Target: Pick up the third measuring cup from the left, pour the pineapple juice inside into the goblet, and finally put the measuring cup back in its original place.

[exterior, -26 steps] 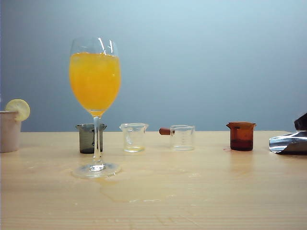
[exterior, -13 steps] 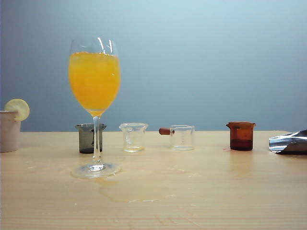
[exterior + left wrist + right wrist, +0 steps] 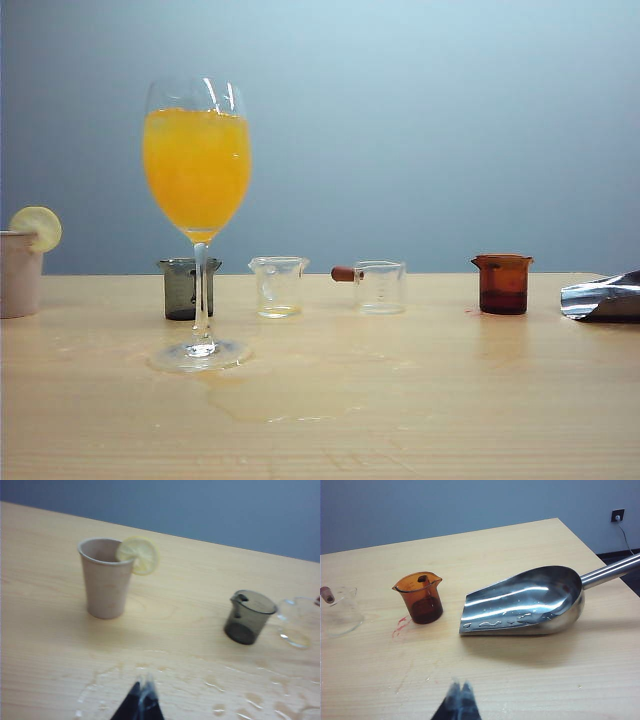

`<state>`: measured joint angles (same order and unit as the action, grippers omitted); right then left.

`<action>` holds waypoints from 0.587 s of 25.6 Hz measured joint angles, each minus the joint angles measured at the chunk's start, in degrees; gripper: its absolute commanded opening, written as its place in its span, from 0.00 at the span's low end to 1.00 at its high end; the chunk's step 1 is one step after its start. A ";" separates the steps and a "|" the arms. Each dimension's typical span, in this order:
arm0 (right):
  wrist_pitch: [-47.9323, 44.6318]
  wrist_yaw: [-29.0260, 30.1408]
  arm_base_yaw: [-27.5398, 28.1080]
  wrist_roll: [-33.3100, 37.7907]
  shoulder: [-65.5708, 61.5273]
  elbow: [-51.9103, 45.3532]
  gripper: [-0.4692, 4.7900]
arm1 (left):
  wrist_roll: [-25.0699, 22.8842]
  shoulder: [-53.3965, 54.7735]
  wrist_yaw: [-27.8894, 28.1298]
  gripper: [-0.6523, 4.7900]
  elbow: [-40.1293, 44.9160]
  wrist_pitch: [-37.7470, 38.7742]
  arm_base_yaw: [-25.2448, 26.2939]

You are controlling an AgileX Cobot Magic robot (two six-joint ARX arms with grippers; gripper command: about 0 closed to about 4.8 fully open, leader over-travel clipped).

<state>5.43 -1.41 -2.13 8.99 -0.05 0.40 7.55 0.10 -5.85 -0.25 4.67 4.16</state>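
The third measuring cup (image 3: 380, 287), clear with a brown stub handle, stands upright on the table, third in the row; it also shows in the right wrist view (image 3: 340, 614). It looks empty, and no pineapple juice can be made out. The goblet (image 3: 197, 170) stands in front of the row at the left, its bowl filled with opaque orange drink. My left gripper (image 3: 142, 684) is shut and empty above a wet stretch of table. My right gripper (image 3: 460, 685) is nearly shut over bare wood, short of the scoop. Neither gripper shows in the exterior view.
A grey cup (image 3: 190, 288), a clear flared cup (image 3: 278, 286) and an amber cup (image 3: 503, 283) share the row. A steel scoop (image 3: 600, 297) lies at the far right. A paper cup (image 3: 20, 272) with a lemon slice stands far left. Spilled liquid (image 3: 270, 385) wets the wood near the goblet's foot.
A dark part of the right arm above the scoop at the right edge has left the exterior view. Nothing on the table has moved.
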 measured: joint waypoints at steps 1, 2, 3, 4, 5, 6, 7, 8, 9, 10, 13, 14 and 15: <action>0.00 -0.02 0.00 0.00 0.00 0.00 0.09 | -0.57 0.00 0.52 0.11 0.00 -0.11 0.00; 0.00 -0.02 0.00 0.00 0.00 0.00 0.09 | -0.94 0.00 0.96 0.11 0.00 -0.20 0.00; 0.00 -0.02 0.00 0.00 0.00 0.00 0.09 | -1.16 0.00 1.14 0.11 0.00 -0.22 0.00; 0.00 0.00 0.00 0.00 0.00 0.00 0.09 | -1.36 0.00 1.16 0.11 0.00 -0.22 0.00; 0.00 0.00 0.00 0.00 0.00 0.00 0.09 | -1.38 0.00 1.16 0.11 0.00 -0.22 0.00; 0.00 0.00 0.00 0.00 0.00 0.00 0.09 | -1.38 0.00 1.42 0.11 0.00 -0.22 0.00; 0.00 -0.02 0.00 0.00 0.00 0.00 0.09 | -1.38 0.00 1.57 0.11 0.00 -0.22 0.00; 0.00 0.00 0.00 0.00 0.00 0.00 0.09 | -1.38 0.00 1.62 0.11 0.00 -0.22 0.00; 0.00 0.00 0.00 0.00 0.00 0.00 0.09 | -1.40 0.00 1.62 0.11 0.00 -0.22 0.00; 0.00 0.00 0.00 0.00 0.00 0.00 0.09 | -1.38 0.00 1.62 0.11 0.00 -0.22 0.00; 0.00 0.00 0.00 0.00 0.00 0.00 0.09 | -1.40 0.00 1.62 0.11 0.00 -0.22 0.00; 0.00 0.00 0.00 0.00 0.00 0.00 0.09 | -1.38 0.00 1.62 0.11 0.00 -0.22 0.00; 0.00 0.00 0.00 0.00 0.00 0.00 0.09 | -1.38 0.00 1.62 0.11 0.00 -0.22 0.00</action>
<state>5.43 -1.41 -2.13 8.99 -0.05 0.40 6.17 0.10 -4.23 -0.25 4.45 4.16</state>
